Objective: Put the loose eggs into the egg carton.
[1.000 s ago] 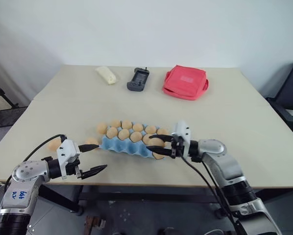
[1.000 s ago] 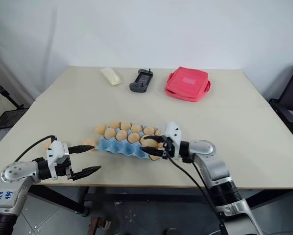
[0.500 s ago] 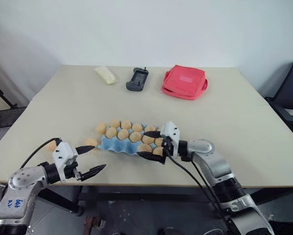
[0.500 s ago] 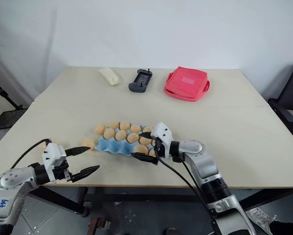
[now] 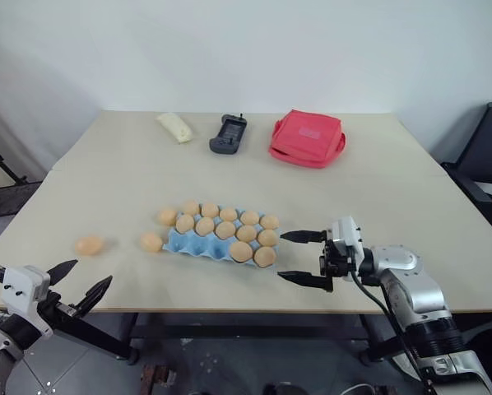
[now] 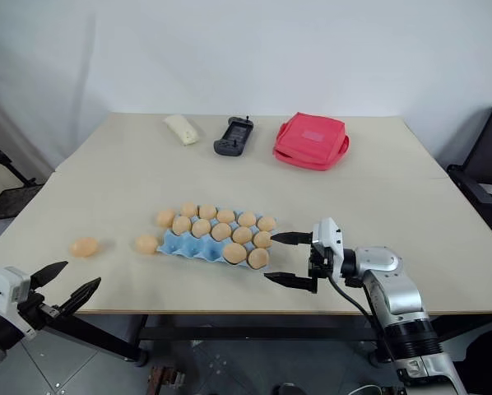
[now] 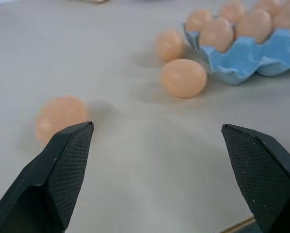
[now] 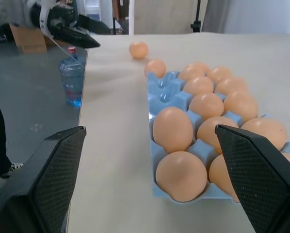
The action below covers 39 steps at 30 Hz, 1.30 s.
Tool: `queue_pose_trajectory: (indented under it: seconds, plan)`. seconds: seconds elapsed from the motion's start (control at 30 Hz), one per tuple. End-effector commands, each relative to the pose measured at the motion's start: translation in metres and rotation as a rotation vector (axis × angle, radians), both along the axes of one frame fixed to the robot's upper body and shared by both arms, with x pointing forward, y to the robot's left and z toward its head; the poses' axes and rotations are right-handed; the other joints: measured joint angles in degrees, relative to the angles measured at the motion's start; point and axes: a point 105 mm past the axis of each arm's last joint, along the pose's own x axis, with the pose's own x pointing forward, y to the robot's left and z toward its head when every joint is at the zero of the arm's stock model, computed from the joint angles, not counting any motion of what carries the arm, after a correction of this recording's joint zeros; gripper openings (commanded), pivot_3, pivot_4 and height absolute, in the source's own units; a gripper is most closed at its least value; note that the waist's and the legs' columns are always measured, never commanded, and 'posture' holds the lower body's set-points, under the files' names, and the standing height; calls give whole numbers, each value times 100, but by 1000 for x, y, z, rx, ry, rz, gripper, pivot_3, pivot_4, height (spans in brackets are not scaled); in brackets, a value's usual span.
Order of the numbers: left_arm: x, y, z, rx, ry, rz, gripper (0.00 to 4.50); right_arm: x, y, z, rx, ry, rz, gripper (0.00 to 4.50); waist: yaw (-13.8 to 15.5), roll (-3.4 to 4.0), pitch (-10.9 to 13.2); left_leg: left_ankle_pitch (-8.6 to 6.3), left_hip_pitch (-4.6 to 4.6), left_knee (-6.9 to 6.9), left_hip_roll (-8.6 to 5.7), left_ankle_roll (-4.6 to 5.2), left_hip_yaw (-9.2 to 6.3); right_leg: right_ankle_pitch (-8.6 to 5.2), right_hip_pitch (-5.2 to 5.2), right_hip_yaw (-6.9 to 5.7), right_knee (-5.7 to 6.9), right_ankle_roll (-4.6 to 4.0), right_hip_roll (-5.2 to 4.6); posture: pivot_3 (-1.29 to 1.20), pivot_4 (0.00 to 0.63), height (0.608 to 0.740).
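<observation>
Fifteen eggs are on the counter point(image 5: 394, 164): twelve sit in the one blue egg carton point(image 5: 198, 244) (three front cups at its left end are empty). Three loose eggs lie left of the carton: one point(image 5: 167, 216) just beside its far corner, one point(image 5: 151, 242) by its near corner and one point(image 5: 89, 244) well apart. Beyond the carton lie one red pouch point(image 5: 307, 138), one dark handset point(image 5: 228, 134) and one pale packet point(image 5: 174, 127).

Head stereo pair looks forward and down over the whole table point(image 5: 410, 189); left wrist view sits low at the near edge, facing the carton point(image 7: 261, 51) past loose eggs point(image 7: 184, 77); right wrist view looks close along the same carton, sharing both
</observation>
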Motion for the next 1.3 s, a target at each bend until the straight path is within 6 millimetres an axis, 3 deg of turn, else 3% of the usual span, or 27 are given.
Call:
queue_pose_trajectory:
  seconds: [0.03, 0.47, 0.57, 0.7, 0.8, 0.97, 1.07, 1.2, 1.3]
  plan:
    - [11, -11, 12, 14, -66, -20, 4500, 1, -7, 8, 29, -37, -36, 4470, 8, 0, 0, 0, 0, 0, 0, 0, 0, 0, 0, 0, 0, 0, -1, 0, 150, 740]
    - [105, -45, 14, 19, -59, -182, 4500, 0, -5, 12, 29, -74, -77, 4470, 120, -1, 0, 11, -1, -1, -1, 18, 13, 2, -3, 2, 0, 4, 8, 0, 150, 740]
    - [119, -49, 9, -10, -43, -179, 4500, -3, -4, 12, 32, -78, -88, 4470, 132, -1, 0, 15, -1, 0, 0, 24, 18, 3, -5, 1, 1, 7, 10, 0, 150, 740]
    - [124, -58, -5, -32, 4, -214, 4500, -6, -5, 14, 41, -82, -106, 4470, 136, -2, -1, 15, 0, 0, 0, 25, 27, 4, -6, -4, 1, 11, 10, 0, 150, 740]
    - [126, -61, -13, -42, 31, -220, 3857, -6, -5, 16, 48, -88, -120, 4500, 129, -4, 0, 15, 3, 6, 0, 25, 36, 6, -9, -10, 7, 14, 12, 0, 150, 740]
    - [126, -60, -12, -43, 22, -219, 2313, -5, -5, 17, 52, -93, -130, 4500, 140, -7, 1, 12, 5, 13, 2, 19, 32, 7, -7, -9, 14, 15, 12, 0, 150, 740]
    - [122, -65, 3, -61, -46, -265, 1731, -4, -5, 16, 54, -94, -133, 4500, 138, -8, 1, 13, 4, 14, 1, 21, 33, 7, -7, -5, 14, 15, 10, 0, 150, 740]
    - [110, -81, 25, -38, -132, -370, 1731, -4, -7, 12, 48, -85, -143, 4500, 141, -8, 1, 15, 3, 13, 2, 25, 33, 7, -8, 1, 12, 15, 11, 0, 150, 740]
    - [103, -104, 37, -28, -155, -473, 1731, -5, -9, 10, 45, -78, -156, 4500, 143, -8, 1, 15, 3, 12, 2, 25, 33, 7, -7, 9, 12, 15, 11, 0, 150, 740]
